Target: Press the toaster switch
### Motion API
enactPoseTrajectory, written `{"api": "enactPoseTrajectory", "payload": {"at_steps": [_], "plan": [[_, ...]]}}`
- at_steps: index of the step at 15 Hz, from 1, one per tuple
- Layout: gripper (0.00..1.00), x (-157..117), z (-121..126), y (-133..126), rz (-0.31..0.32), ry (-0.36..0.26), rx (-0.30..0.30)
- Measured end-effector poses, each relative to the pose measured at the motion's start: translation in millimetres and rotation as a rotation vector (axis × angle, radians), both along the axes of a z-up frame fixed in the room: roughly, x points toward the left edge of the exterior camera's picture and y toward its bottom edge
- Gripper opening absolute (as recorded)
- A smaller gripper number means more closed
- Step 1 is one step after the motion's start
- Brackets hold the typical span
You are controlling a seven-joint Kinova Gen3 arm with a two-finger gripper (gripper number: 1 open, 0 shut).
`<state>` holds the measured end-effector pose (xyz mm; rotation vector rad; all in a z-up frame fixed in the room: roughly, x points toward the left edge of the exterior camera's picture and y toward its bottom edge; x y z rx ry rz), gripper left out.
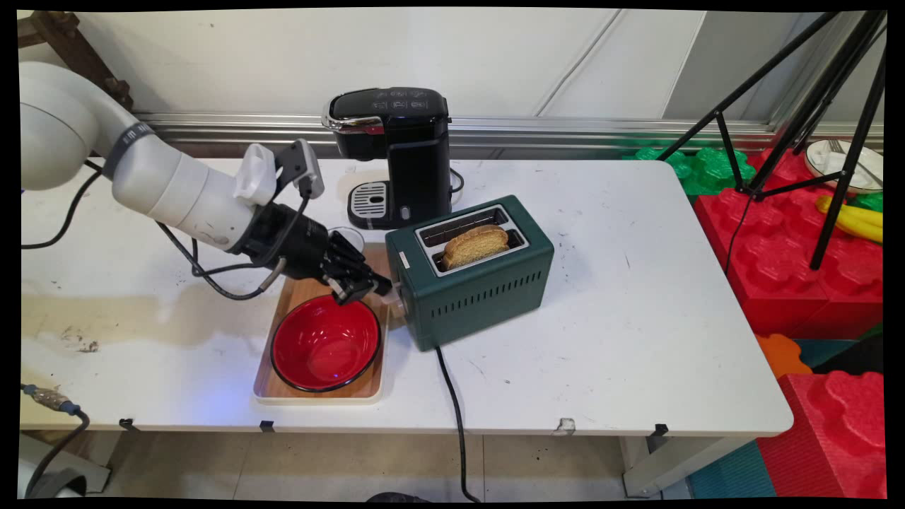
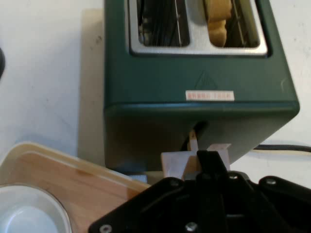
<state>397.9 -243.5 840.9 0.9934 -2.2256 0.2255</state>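
My gripper [image 1: 380,285] reaches from the left to the near end of a dark green two-slot toaster [image 1: 481,276]. In the hand view its black fingers [image 2: 210,165] stand pressed together, shut, with their tips on the toaster's pale lever [image 2: 177,162] at the end wall of the toaster [image 2: 194,73]. A browned slice of toast [image 1: 475,245] sticks up out of the slot nearer the table's front, and the toast [image 2: 218,19] shows at the right in the hand view. The other slot is empty.
Below the hand a red bowl [image 1: 325,343] sits on a wooden tray [image 1: 318,392]; a small white cup [image 1: 348,237] stands at the tray's far end. A black coffee maker [image 1: 396,148] stands behind. The toaster's cord [image 1: 452,403] runs off the front edge. Red blocks [image 1: 778,247] and a tripod [image 1: 834,141] stand to the right.
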Motion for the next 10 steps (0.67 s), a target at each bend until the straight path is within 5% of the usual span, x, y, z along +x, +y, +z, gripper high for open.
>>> {"api": "enactPoseTrajectory", "payload": {"at_steps": [10], "plan": [[0.00,3.1,-18.8,0.9,-0.021,-0.025,0.017]]}}
